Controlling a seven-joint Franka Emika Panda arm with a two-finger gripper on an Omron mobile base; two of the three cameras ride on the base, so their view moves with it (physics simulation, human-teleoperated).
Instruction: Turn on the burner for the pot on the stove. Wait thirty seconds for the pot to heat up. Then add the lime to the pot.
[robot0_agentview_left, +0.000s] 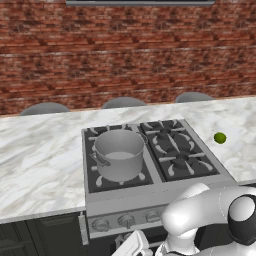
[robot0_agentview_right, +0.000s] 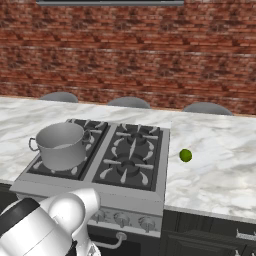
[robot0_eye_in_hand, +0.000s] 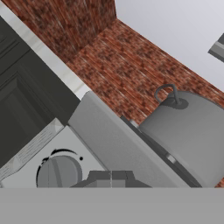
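On the left, the brushed-metal pot (robot0_agentview_left: 119, 153) sits on the stove's (robot0_agentview_left: 150, 194) front-left burner, no flame visible under it, so I judge the knob step is unfinished. Low at the stove front, the gripper (robot0_eye_in_hand: 111, 178) faces a round knob (robot0_eye_in_hand: 58, 173), jaws clenched on nothing. Right, the small green lime (robot0_agentview_left: 220, 137) lies on the marbled counter (robot0_agentview_left: 40, 160).
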